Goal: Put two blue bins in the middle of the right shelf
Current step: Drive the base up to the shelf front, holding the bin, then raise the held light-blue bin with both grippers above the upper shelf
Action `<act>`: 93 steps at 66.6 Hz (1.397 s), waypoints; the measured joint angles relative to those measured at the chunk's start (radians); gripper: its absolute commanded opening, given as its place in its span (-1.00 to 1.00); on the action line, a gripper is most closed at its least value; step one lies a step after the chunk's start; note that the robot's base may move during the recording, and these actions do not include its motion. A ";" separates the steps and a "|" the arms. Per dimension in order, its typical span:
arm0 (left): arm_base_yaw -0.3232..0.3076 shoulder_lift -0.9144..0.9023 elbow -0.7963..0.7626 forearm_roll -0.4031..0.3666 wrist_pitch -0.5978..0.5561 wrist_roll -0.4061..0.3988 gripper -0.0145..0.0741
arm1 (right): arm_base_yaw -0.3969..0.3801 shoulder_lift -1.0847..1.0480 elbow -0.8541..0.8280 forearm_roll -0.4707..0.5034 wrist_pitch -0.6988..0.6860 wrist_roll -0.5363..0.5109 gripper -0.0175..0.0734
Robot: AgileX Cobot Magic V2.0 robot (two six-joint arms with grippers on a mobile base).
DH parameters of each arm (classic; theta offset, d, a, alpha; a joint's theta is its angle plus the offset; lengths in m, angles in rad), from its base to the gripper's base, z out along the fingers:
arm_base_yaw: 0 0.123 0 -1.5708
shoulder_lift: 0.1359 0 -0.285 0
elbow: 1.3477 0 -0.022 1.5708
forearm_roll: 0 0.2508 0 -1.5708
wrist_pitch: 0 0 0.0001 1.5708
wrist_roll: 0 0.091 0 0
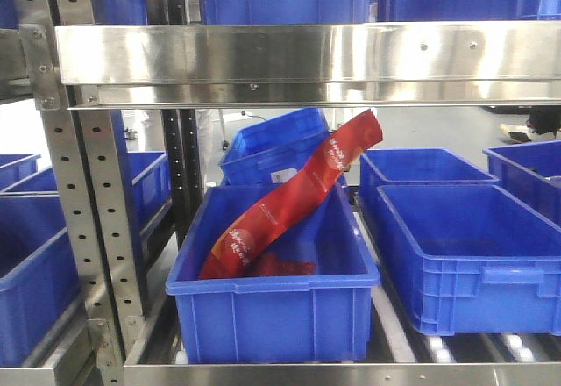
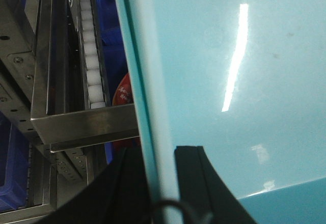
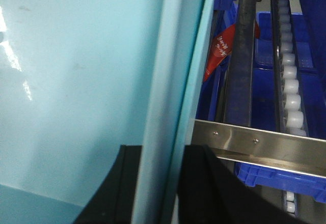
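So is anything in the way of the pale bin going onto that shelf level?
Yes. Dark blue bins fill it: one holding a red packet, another beside it. Both grippers, left and right, clamp the pale bin's rim.

A packet (image 1: 289,197) leans in the lower-centre bin (image 1: 272,303); another bin (image 1: 469,254) sits at right, a shelf rail (image 1: 307,57) spans the frame above

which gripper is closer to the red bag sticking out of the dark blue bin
Cannot tell. Left gripper and right gripper each clamp a pale blue bin rim outside the shelf; the red bag sits beyond both.
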State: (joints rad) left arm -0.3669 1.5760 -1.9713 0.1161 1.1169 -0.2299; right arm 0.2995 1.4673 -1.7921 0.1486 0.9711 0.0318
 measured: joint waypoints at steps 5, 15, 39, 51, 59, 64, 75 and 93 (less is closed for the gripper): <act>0.000 0.000 0.000 0.000 0.000 0.000 -0.92 | 0.000 0.000 0.000 0.000 0.000 0.000 -0.95; 0.000 0.000 0.000 0.000 0.000 0.000 -0.92 | 0.000 0.000 0.000 0.000 0.000 0.000 -0.95; 0.000 0.000 0.000 0.000 0.000 0.000 -0.92 | 0.000 0.000 0.000 0.000 0.000 0.000 -0.95; 0.000 0.000 0.000 0.000 0.000 0.000 -0.92 | 0.000 0.000 0.000 0.000 0.000 0.000 -0.95; 0.000 0.000 0.000 0.000 0.000 0.000 -0.92 | 0.000 0.000 0.000 0.000 0.000 0.000 -0.95; 0.000 0.000 0.000 0.000 -0.002 0.000 -0.92 | 0.000 0.000 0.000 0.000 0.000 0.000 -0.95; 0.000 0.000 0.000 0.000 -0.002 0.000 -0.92 | 0.000 0.000 0.000 0.000 0.000 0.000 -0.95; 0.000 0.000 0.000 0.000 -0.002 0.000 -0.92 | 0.000 0.000 0.000 0.000 0.000 0.000 -0.95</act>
State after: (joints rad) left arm -0.3669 1.5760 -1.9713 0.1161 1.1150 -0.2299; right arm 0.2995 1.4673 -1.7921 0.1486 0.9711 0.0318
